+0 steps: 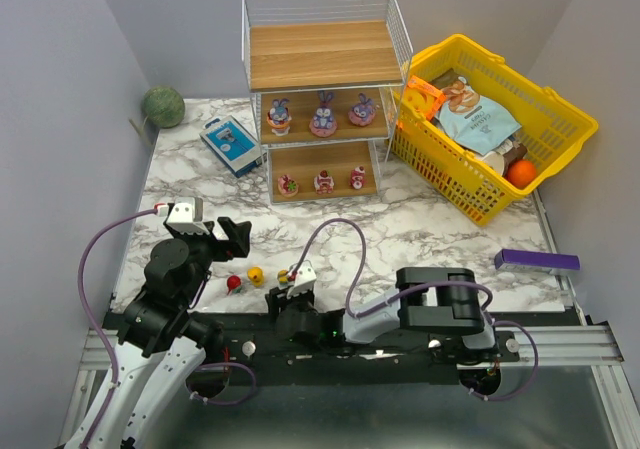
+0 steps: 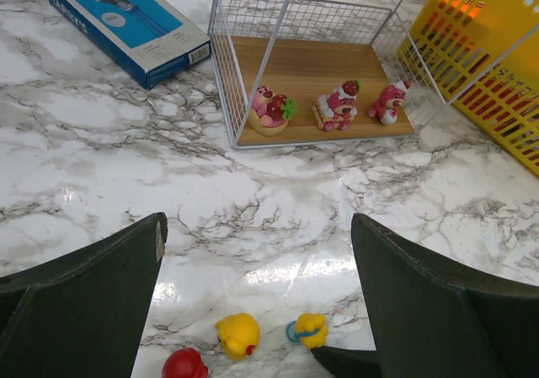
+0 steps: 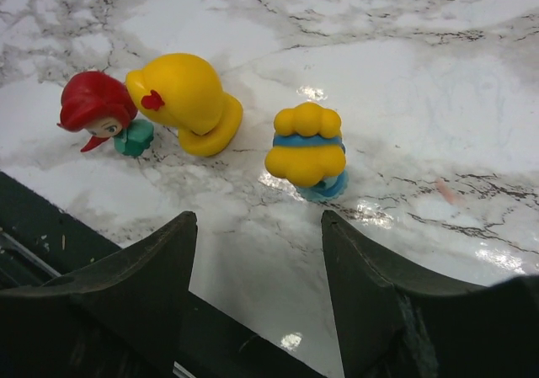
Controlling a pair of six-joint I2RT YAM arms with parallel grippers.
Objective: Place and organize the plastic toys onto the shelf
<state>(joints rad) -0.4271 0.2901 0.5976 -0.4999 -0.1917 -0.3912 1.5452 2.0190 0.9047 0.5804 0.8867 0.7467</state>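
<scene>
Presently the right pincer [image 3: 257,226] stands open and empty, jaws spread, apparently to straddle the blue-banded yellow toy [image 3: 307,151] just ahead of its tips on the table [image 3: 421,75]. Left pincer [image 2: 258,226] open, idle; shelf [image 2: 312,66] lies well ahead.

A shelf [image 1: 322,54] stands at the back of the table [image 1: 430,231] between a box [image 1: 230,144] on the left and a basket [image 1: 445,177] on the right, holding middle-board toys [image 1: 323,116] and bottom-board toys [image 1: 324,181], with loose toys [image 1: 256,275] in front.
</scene>
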